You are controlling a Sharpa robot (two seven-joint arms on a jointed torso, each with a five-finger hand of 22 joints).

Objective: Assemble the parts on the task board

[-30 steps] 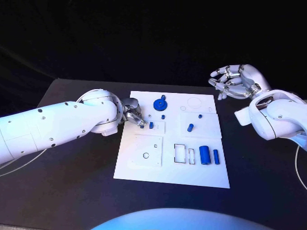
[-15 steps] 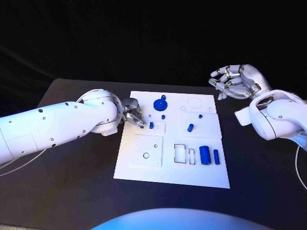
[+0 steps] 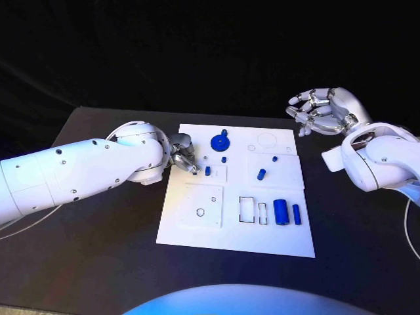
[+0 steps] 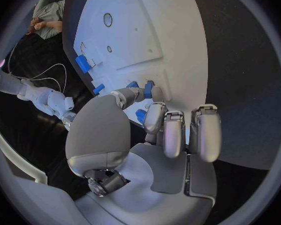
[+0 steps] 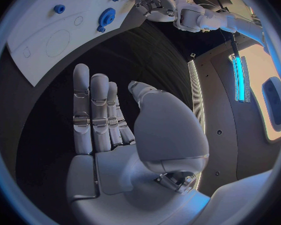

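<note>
My silver left hand (image 3: 182, 156) sits low over the white rectangular task board (image 3: 233, 233) at its nine o'clock edge, pinching a small blue peg-shaped part (image 4: 148, 89) between thumb and a fingertip while the other fingers (image 4: 205, 132) stay curled in toward the palm. The peg hangs right above a small recessed square, with another short blue peg (image 3: 223, 159) just toward three o'clock from it. Further out, a blue gear-shaped part (image 3: 220, 142) stands toward twelve, and two blue cylinders (image 3: 280, 211) lie by rectangular slots toward five. My silver right hand (image 3: 323, 111) hovers off the board at two o'clock, fingers partly curled, holding nothing. The risk I judge: the pinch is shallow, so a tilted peg could jam at the hole's lip or slip free and roll.
</note>
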